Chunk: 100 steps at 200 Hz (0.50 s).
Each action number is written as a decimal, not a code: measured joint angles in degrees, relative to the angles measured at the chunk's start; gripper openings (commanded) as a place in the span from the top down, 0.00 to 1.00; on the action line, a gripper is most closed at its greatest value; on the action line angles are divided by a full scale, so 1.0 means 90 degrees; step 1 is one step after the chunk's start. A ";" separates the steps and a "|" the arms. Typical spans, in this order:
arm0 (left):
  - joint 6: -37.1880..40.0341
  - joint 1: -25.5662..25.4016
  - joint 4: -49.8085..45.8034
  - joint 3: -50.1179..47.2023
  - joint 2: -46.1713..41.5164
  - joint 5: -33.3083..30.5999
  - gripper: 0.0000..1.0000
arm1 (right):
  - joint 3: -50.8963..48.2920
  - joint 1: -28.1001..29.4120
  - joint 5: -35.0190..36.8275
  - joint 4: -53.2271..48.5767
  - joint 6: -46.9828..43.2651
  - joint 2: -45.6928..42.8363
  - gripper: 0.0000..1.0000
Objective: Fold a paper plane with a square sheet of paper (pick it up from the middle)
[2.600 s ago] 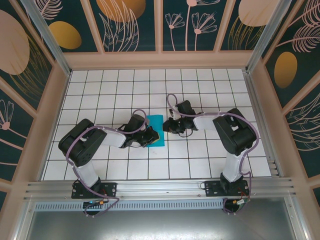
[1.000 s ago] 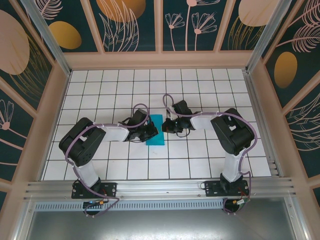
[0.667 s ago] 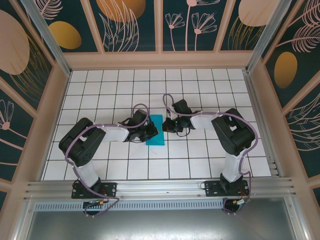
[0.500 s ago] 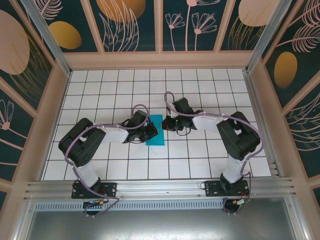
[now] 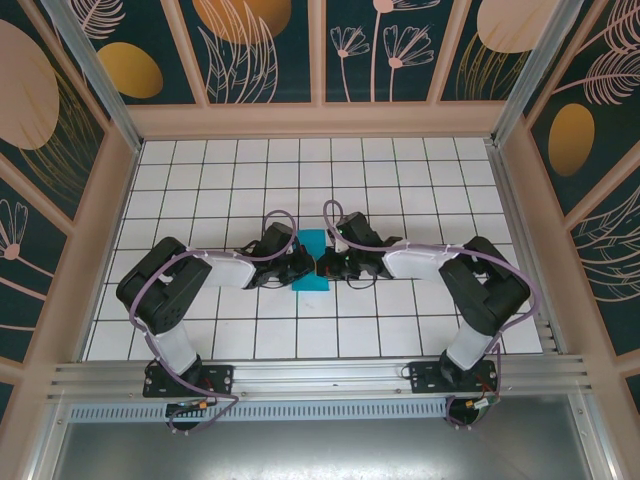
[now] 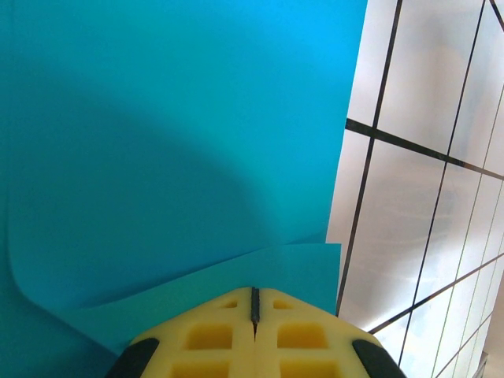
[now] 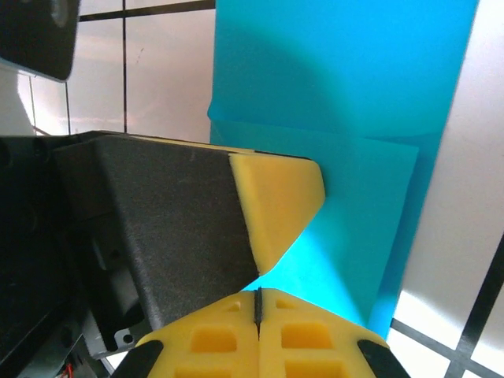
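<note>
The square sheet of paper [image 5: 317, 241] lies folded into a narrow teal rectangle on the white grid floor [image 5: 400, 170], at its centre. My left gripper [image 5: 307, 266] comes in from the left with its shut tips on the sheet's middle. My right gripper [image 5: 323, 266] meets it from the right, also shut, tips down on the paper almost against the left one. In the left wrist view the shut yellow left gripper [image 6: 254, 296] rests on a folded teal layer [image 6: 157, 142]. The right wrist view has the right gripper [image 7: 257, 296] shut on the teal sheet [image 7: 346, 87], the left arm's yellow fingertip [image 7: 277, 201] just ahead.
White tiles with black lines surround the paper [image 6: 425, 197]. Wooden-framed patterned walls [image 5: 320, 110] box in the floor at the back and both sides. An aluminium rail [image 5: 320, 375] runs along the near edge by the arm bases.
The right gripper has slid left onto the paper until it nearly meets the left gripper. The left gripper and the paper have stayed almost still over the last second.
</note>
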 measured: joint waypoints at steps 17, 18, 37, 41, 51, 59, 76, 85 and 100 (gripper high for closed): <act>0.0000 0.0000 0.0002 0.0000 -0.0002 0.0000 1.00 | 0.0000 0.0027 0.0039 0.0000 0.0032 0.0104 1.00; 0.0000 0.0000 0.0002 -0.0002 -0.0002 0.0000 1.00 | 0.0000 0.0027 0.0039 -0.0002 0.0032 0.0109 1.00; 0.0000 0.0000 0.0005 -0.0007 -0.0010 -0.0002 1.00 | 0.0000 0.0078 0.0080 -0.0005 0.0051 0.0175 1.00; 0.0000 0.0000 0.0007 -0.0010 -0.0012 -0.0002 1.00 | 0.0000 0.0085 0.0087 -0.0005 0.0053 0.0177 1.00; 0.0000 0.0000 0.0002 -0.0017 -0.0022 -0.0005 1.00 | 0.0000 0.0100 0.0109 -0.0005 0.0058 0.0177 1.00; 0.0000 0.0000 -0.0002 -0.0019 -0.0027 -0.0007 1.00 | 0.0000 0.0109 0.0141 -0.0005 0.0058 0.0177 1.00; 0.0000 0.0000 -0.0002 -0.0022 -0.0029 -0.0007 1.00 | 0.0000 0.0114 0.0211 -0.0002 0.0097 0.0177 1.00; 0.0000 0.0000 -0.0002 -0.0022 -0.0032 -0.0007 1.00 | 0.0000 0.0114 0.0248 -0.0005 0.0153 0.0180 1.00; 0.0000 0.0000 0.0000 -0.0027 -0.0032 -0.0005 1.00 | 0.0000 0.0117 0.0294 0.0002 0.0219 0.0202 1.00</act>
